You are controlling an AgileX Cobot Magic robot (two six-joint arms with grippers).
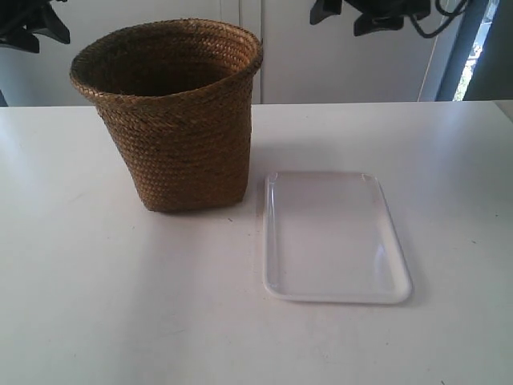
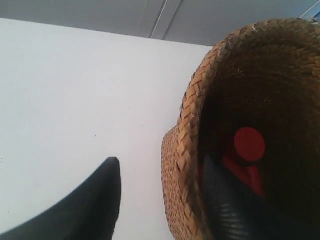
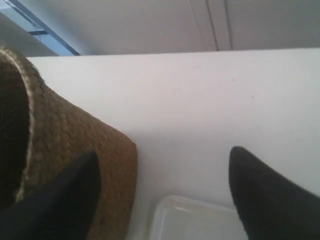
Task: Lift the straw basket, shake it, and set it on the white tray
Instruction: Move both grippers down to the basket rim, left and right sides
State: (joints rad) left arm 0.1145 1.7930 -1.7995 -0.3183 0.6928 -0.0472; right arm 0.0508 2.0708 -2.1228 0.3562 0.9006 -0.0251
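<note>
**Item 1, straw basket** (image 1: 180, 128): tall, bucket-shaped, brown braided straw in coiled rows. It flares to a thick round rim and narrows to a squarish base; the surface is coarse and matte. It stands upright on the white table (image 1: 120, 305), just beside the tray and not on it. The left wrist view shows a red object (image 2: 248, 144) with a round face lying inside; what it is cannot be told

**Item 2, white tray** (image 1: 337, 241): flat, glossy plastic, rectangular with rounded corners and a low raised rim. It is bare, with nothing set on it

**Item 3, left gripper** (image 2: 160, 160): dark tapered fingers spread apart, grasping nothing. In its wrist view the basket rim shows between them, untouched

**Item 4, right gripper** (image 3: 164, 150): dark fingers likewise released and wide, with the basket wall to one side and a tray corner below. It holds nothing

**Item 5, arms:** the arm at the exterior view's left (image 1: 32, 24) and the arm at the exterior view's right (image 1: 377, 14) hang high, apart from the basket

**Progress, as judged:** nothing is completed. The basket is ungripped and not lifted; the grasp, lift, shake and placing on the tray all remain
</note>
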